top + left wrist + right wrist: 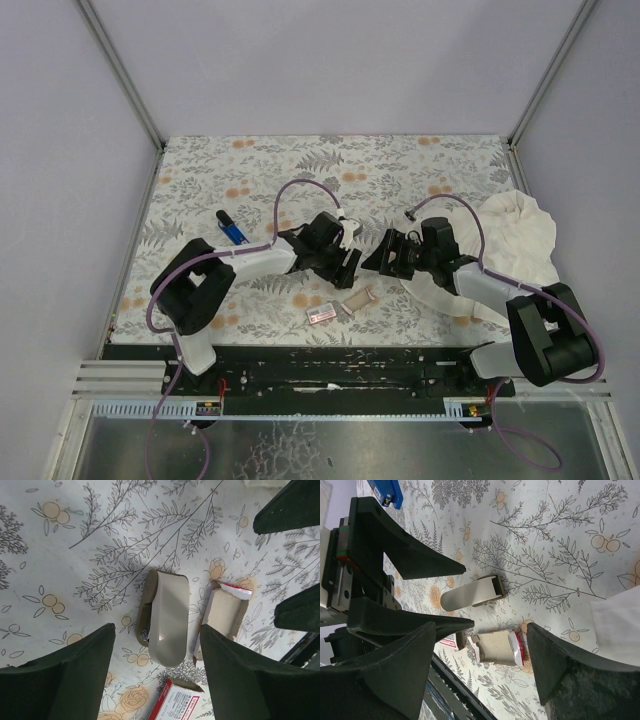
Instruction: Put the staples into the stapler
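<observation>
Stapler: small slim grey-beige stapler with a rounded end, flat on the flowered tablecloth [420, 170], below my left fingertips; its long axis lies across their closing line.
Left claw: my left claw [347, 264] is spread wide and empty, hovering over the stapler.
Staples: an opened tan cardboard box [225, 612] sits just beside the stapler, and the tiny white box with a pink-red label [321, 314] lies nearer my bases.
Right claw: my right claw [383, 256] is spread wide, holding nothing, and faces the left.
Cloth: big white cloth [520, 235], under my right arm.
Judgement: my left arm is nearer the stapler.
</observation>
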Available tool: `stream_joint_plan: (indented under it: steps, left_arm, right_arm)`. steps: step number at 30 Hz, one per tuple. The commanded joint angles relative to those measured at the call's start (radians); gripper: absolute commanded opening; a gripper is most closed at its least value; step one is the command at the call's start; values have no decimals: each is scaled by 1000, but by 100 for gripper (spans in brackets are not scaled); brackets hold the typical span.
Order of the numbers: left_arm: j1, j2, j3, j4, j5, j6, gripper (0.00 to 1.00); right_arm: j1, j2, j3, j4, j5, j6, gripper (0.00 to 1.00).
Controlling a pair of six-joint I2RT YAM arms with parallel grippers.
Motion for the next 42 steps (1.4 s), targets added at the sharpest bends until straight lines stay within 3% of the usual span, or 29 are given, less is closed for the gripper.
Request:
stream_joint_plan:
  steps: [1,8,12,25,34,42]
  left_arm:
    - [-32,22,45,-56,-81,70,64]
    - [-50,29,40,-58,-112,78,26]
    - [-52,1,39,-55,-111,33,12]
    - [-50,-58,100,-111,-20,-155,5]
    - [-51,-26,99,-78,22,-183,5]
    - [-52,30,110,-82,-48,-175,9]
  right_arm:
    - [6,2,-12,54,-26,22,80]
    - [10,0,-42,99,-8,124,85]
    - [41,9,-41,114,25,214,89]
    - [176,74,-63,243,189,507,90]
    - [186,135,-64,303,218,528,90]
    - [186,185,-79,402,206,549,89]
